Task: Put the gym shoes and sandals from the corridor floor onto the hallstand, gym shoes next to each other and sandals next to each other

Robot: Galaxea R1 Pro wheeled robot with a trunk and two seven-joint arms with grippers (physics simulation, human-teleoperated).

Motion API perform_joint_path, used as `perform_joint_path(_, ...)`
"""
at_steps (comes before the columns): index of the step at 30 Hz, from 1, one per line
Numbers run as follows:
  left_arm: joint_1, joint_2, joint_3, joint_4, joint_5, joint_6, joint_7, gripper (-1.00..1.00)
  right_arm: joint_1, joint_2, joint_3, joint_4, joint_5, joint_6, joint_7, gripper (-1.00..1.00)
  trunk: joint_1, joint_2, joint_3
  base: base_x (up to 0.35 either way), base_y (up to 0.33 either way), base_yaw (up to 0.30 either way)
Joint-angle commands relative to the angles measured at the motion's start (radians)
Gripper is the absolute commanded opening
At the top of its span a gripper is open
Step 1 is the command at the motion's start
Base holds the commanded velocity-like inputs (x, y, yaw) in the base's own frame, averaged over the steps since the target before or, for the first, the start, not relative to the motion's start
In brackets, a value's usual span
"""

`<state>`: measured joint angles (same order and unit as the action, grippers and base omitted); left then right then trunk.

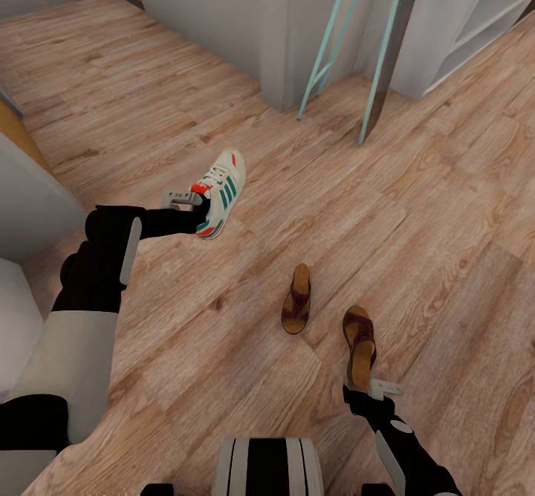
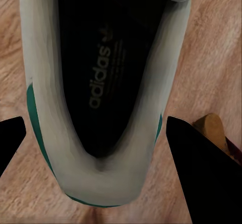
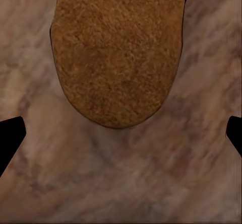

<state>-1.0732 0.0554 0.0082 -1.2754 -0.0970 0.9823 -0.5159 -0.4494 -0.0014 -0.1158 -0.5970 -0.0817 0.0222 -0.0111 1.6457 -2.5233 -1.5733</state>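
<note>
Head view: our left hand (image 1: 199, 206) is closed on the gym shoe (image 1: 221, 191) heel at 11 o'clock; soft collar there. Right hand (image 1: 369, 388) open behind the flat, light sandal (image 1: 360, 344).

Matt wood-grain floor (image 1: 416, 206); suede-rough sandal (image 3: 118, 48) footbed; smooth-looking sneaker (image 2: 106, 83).

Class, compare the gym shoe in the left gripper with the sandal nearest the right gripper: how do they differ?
The gym shoe is cream-white with green stripes; the sandal is dark brown with a tan footbed. The gym shoe is closed, laced and taller; the sandal is flat and open. The sandal lies on the wood floor, the gym shoe is held in the left gripper, both heels toward the robot.
</note>
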Motion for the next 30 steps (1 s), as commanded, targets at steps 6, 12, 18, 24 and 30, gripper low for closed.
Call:
perform_joint_path(6,-0.001,0.000,0.001,-0.001,-0.009,0.003,-0.010,-1.00,0.000,0.000,0.001,-0.002,-0.008,0.002,-0.001,1.00,0.001,-0.001,-0.022,0.000,0.000,0.000)
perform_joint_path(12,-0.001,0.000,0.001,-0.002,-0.009,0.003,-0.009,-1.00,0.000,0.000,0.001,-0.004,-0.008,0.002,-0.001,1.00,0.001,-0.001,-0.026,0.000,0.000,0.000)
perform_joint_path(18,-0.001,0.000,0.001,-0.001,-0.009,0.003,-0.009,-1.00,0.000,0.000,0.001,-0.003,-0.008,0.002,-0.001,1.00,0.001,-0.001,-0.027,0.073,0.000,0.000)
perform_joint_path(24,-0.001,0.001,0.001,-0.001,-0.009,0.003,-0.009,-1.00,0.000,0.000,0.001,-0.003,-0.009,0.002,-0.001,1.00,0.001,-0.001,-0.027,0.131,0.000,0.000)
perform_joint_path(30,-0.001,0.001,0.001,-0.001,-0.009,0.003,-0.009,-1.00,0.000,0.000,0.001,-0.003,-0.009,0.002,-0.001,1.00,0.001,-0.001,-0.027,0.020,0.000,0.000)
